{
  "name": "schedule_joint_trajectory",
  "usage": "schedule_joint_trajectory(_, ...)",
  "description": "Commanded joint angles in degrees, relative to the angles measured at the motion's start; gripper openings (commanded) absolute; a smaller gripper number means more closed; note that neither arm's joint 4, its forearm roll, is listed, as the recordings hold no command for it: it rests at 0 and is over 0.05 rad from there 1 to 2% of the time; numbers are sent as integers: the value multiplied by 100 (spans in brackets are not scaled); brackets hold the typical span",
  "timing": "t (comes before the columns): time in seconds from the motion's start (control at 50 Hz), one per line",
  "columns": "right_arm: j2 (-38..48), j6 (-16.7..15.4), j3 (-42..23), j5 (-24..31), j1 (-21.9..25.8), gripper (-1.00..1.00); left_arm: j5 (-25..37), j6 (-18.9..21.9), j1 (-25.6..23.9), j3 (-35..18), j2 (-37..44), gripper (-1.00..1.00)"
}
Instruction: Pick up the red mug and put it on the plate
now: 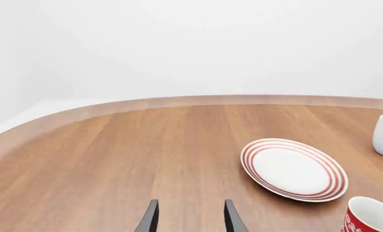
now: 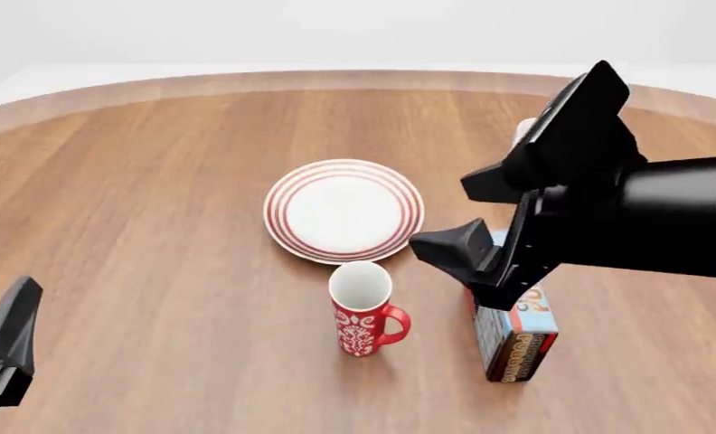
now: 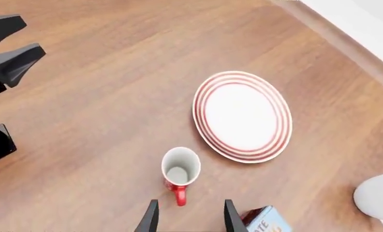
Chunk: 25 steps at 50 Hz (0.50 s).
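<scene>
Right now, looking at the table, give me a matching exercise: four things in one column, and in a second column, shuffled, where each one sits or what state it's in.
Things:
1. red mug
2. plate
3. white mug
4. box

Descriptions:
A. round, red rings, nothing on it
B. upright on the table, under the right arm in the front view
C. upright just on the near side of the plate, handle toward the right arm
D. plain, far side of the table, mostly hidden behind the right arm in the front view

Pairs: 1-C, 2-A, 3-D, 4-B
</scene>
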Motion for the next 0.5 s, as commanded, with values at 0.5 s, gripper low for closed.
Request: schedule_joint_trajectory(0.5, 544, 168, 384, -319, 44, 100, 0, 0, 0, 0, 0, 100)
